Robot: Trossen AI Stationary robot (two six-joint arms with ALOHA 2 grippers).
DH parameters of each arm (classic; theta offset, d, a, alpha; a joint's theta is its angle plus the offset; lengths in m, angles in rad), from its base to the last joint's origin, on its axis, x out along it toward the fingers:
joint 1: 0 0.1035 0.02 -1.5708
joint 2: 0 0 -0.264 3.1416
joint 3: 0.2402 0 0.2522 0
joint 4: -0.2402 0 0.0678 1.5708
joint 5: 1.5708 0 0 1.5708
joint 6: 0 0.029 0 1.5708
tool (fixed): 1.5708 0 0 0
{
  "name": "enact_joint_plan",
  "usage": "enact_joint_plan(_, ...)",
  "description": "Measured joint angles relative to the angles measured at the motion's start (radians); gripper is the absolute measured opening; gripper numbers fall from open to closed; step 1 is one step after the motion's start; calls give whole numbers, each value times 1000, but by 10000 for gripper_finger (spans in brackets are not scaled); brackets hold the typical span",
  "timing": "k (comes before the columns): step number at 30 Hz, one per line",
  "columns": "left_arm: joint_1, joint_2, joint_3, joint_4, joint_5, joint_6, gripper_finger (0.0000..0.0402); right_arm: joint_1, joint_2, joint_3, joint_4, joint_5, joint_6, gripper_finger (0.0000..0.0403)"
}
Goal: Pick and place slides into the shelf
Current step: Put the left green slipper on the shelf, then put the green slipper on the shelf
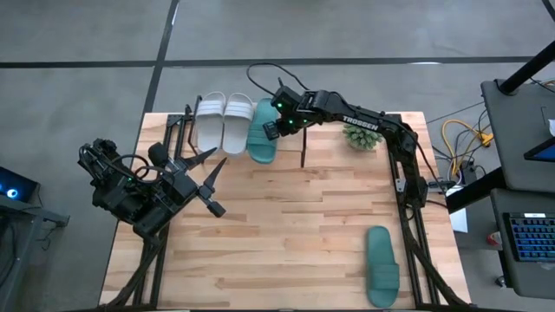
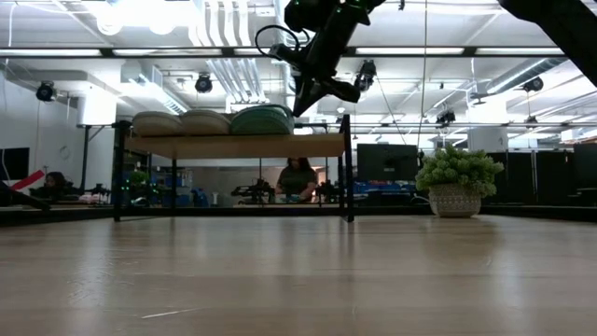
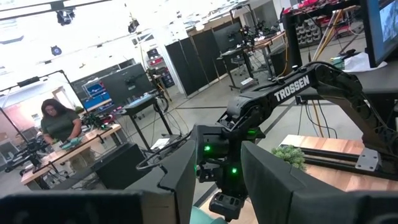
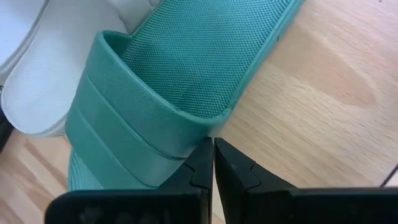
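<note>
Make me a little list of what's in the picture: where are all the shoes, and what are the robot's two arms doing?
On shelf: two white slides, one green slide
On table: one green slide, near the right front corner
Right pincer: over the shelf beside the green slide, fingers closed, holding nothing
Left pincer: open, empty, waiting at the left side
Also there: potted plant

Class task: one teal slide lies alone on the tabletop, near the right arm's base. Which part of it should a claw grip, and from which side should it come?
Probably the ribbed strap of the teal slide, approached from above. The slide lies flat, sole down, so its strap arches over the footbed, giving one finger room underneath and one on top. The right claw is nearer but sits over the shelf; the left claw hangs open.
</note>
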Motion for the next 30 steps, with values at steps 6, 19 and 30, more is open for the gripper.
enact_joint_plan(6, 0, 0, 0, 0, 0, 0, 112, 2, 0, -1, 13, -2, -4, 8)
enact_joint_plan(19, 0, -4, -2, -30, -8, 19, 112, 3, -11, 16, -104, 87, -11, 8)
enact_joint_plan(30, 1, -1, -75, -63, -14, 15, 112, 5, -109, 39, -108, 144, -21, 9)
